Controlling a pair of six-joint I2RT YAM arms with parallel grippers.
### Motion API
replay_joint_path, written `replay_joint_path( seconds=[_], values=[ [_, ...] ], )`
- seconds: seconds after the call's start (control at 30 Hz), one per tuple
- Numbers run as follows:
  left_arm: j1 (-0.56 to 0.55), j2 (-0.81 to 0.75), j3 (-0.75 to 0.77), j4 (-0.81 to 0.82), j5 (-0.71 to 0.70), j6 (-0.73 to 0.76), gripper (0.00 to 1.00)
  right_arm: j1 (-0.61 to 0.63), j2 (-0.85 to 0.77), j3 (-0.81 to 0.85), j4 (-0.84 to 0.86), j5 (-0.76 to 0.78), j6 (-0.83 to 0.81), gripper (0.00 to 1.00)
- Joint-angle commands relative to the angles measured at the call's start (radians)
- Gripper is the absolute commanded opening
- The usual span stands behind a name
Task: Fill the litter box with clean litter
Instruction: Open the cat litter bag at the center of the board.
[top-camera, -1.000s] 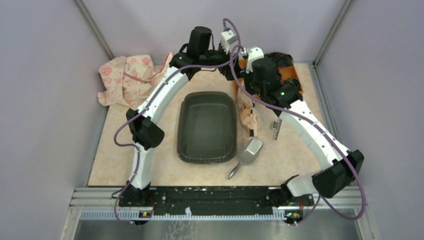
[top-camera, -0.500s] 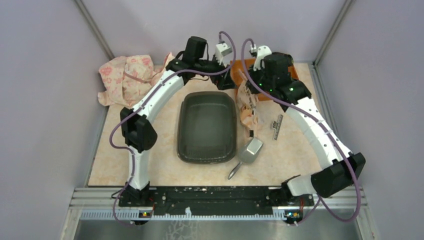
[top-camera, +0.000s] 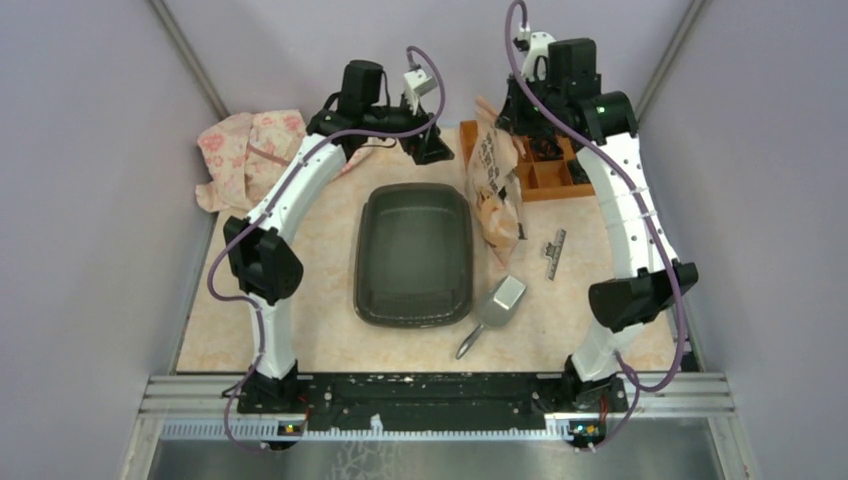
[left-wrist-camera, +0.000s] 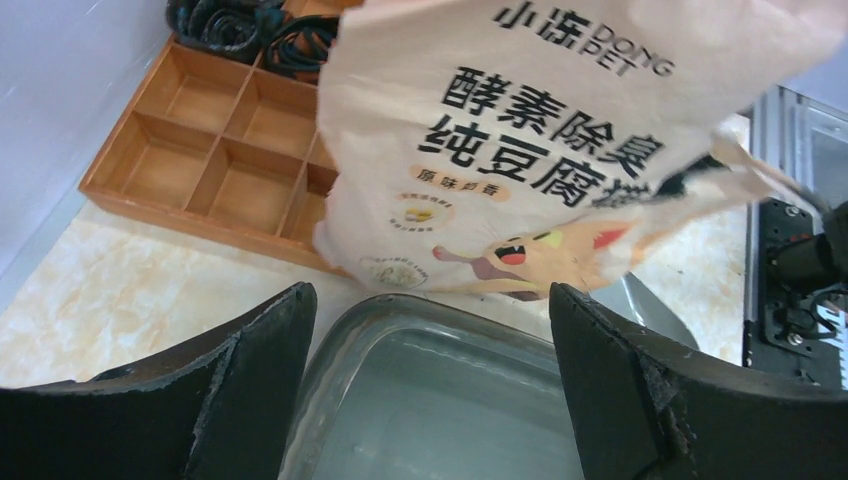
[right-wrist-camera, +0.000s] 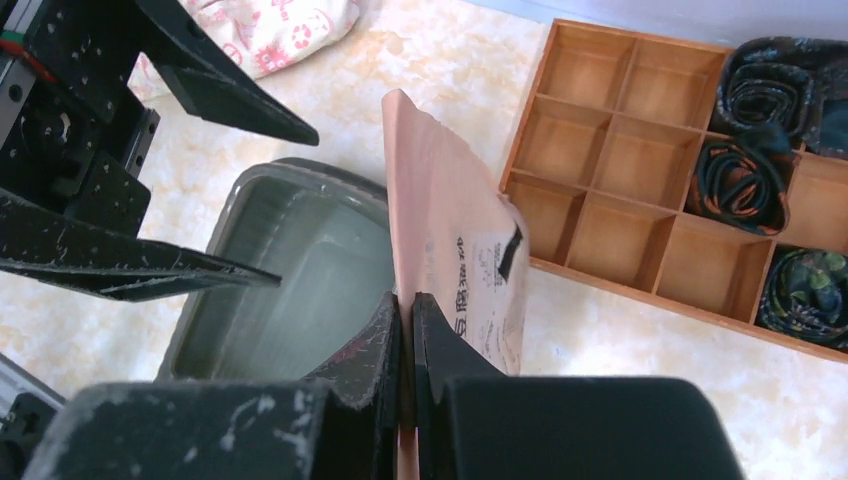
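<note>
The litter box (top-camera: 413, 255) is a dark shallow tray in the middle of the table, and its inside looks bare. It also shows in the left wrist view (left-wrist-camera: 440, 400) and the right wrist view (right-wrist-camera: 290, 290). No clean litter granules show in any view. My right gripper (top-camera: 510, 118) (right-wrist-camera: 407, 300) is shut on the top edge of the peach-pink printed bag (top-camera: 497, 180) (right-wrist-camera: 450, 230). The bag hangs beside the box's far right corner. My left gripper (top-camera: 432, 152) (left-wrist-camera: 432, 300) is open and empty above the box's far rim, facing the bag (left-wrist-camera: 540, 150).
A grey metal scoop (top-camera: 497, 305) lies right of the box. An orange compartmented organiser (top-camera: 555, 170) (right-wrist-camera: 680, 180) with dark coiled items stands at the back right. A pink printed cloth (top-camera: 250, 155) lies at the back left. A small grey strip (top-camera: 553, 255) lies right of the bag.
My right arm has risen and moved toward the back, lifting the bag upright. My left gripper has drawn back to the left, away from the bag.
</note>
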Motion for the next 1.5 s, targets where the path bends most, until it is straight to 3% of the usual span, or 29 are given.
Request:
replay_joint_path(
  seconds=[0.0,0.2,0.37,0.57,0.7,0.93,1.03,1.47],
  values=[
    [-0.003,-0.004,0.06,0.032,0.093,0.004,0.92,-0.047,-0.014,0.158,0.08,-0.129,-0.018,0.0],
    [-0.006,0.012,0.067,0.055,0.125,-0.028,0.92,-0.048,-0.007,0.106,0.092,-0.11,-0.048,0.0],
    [-0.015,0.017,0.043,0.088,0.128,-0.05,0.92,-0.048,-0.126,-0.265,0.257,-0.107,-0.032,0.0],
    [-0.026,0.037,0.049,0.089,0.125,-0.062,0.91,-0.034,-0.184,-0.417,0.305,-0.022,-0.036,0.0],
    [-0.026,0.032,0.053,0.089,0.122,-0.069,0.91,-0.035,-0.203,-0.34,0.264,0.068,-0.044,0.0],
    [-0.031,0.018,0.051,0.077,0.121,-0.082,0.9,-0.06,-0.09,0.075,0.017,0.177,-0.081,0.0],
    [-0.037,0.008,0.048,0.072,0.122,-0.088,0.9,-0.076,-0.076,0.169,-0.016,0.153,-0.066,0.0],
    [-0.055,-0.024,0.009,0.063,0.109,-0.086,0.89,-0.076,-0.017,0.202,-0.006,0.066,-0.08,0.0]
  ],
)
